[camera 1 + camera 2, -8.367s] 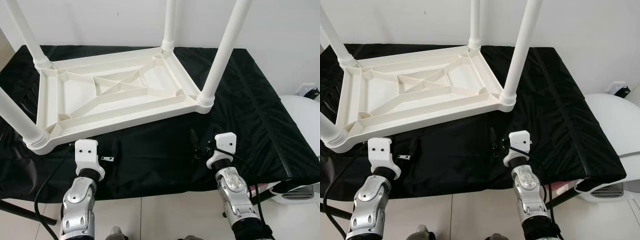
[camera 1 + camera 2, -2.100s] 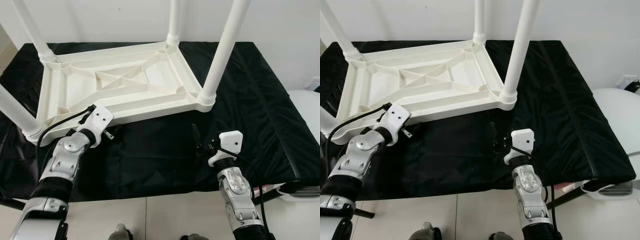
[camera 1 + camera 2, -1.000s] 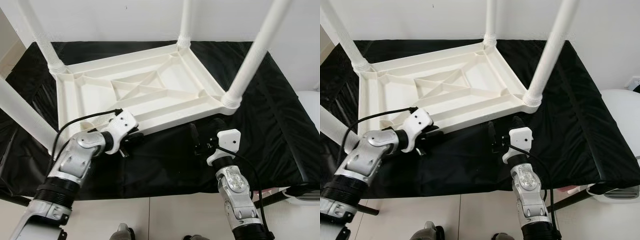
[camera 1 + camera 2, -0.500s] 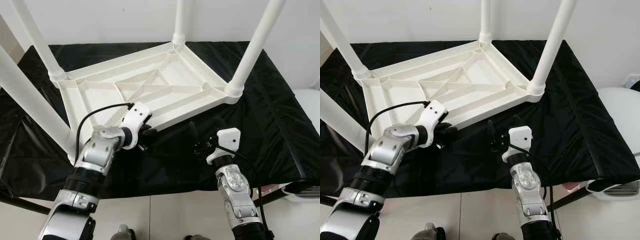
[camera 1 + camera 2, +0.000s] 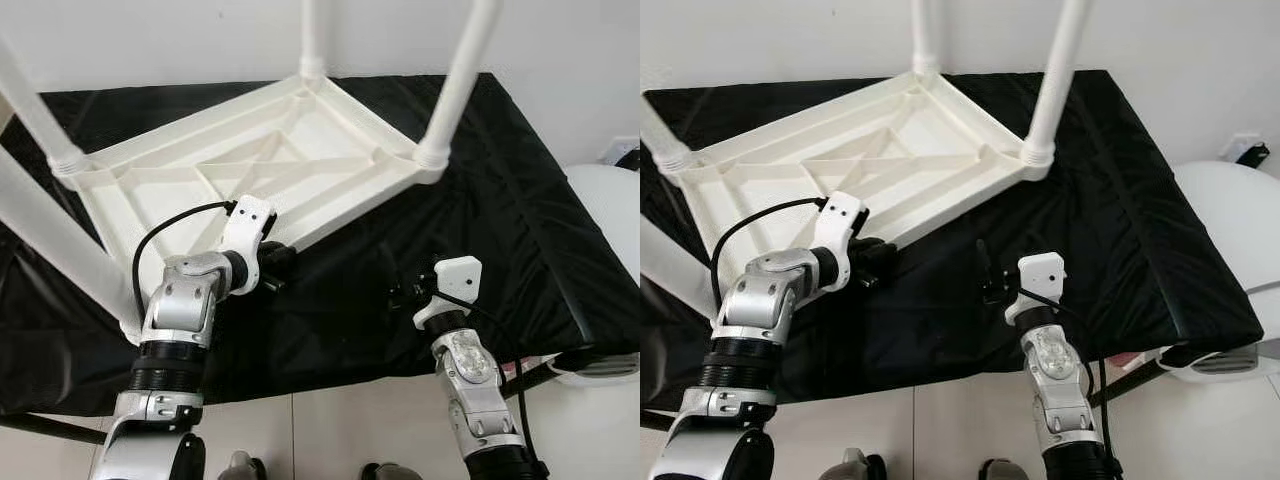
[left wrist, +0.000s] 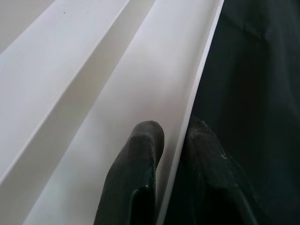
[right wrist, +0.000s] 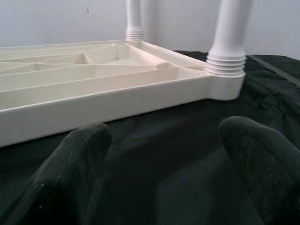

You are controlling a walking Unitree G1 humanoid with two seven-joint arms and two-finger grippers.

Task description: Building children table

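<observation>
A white plastic children's table (image 5: pixel 300 150) lies upside down on a black-covered surface (image 5: pixel 500 200), its white legs (image 5: pixel 455 80) pointing up. My left gripper (image 5: pixel 278 265) is at the table's near long edge, shut on the rim (image 6: pixel 197 93). In the left wrist view one finger (image 6: pixel 140 159) lies inside the rim and the other outside on the cloth side. To the right of it, my right gripper (image 5: pixel 398 290) stands open just above the black cloth, a little short of the table edge (image 7: pixel 117 105), with nothing between its fingers.
A white wall stands right behind the surface. At the right, beside the surface, sits a white rounded appliance (image 5: pixel 600 210). A tiled floor (image 5: pixel 340 430) lies below the front edge. Bare black cloth stretches to the right of the table.
My left gripper has gone from the cloth's front to the table's near rim and shut on it. The table has turned, its right end swinging away. The right arm has stayed in place.
</observation>
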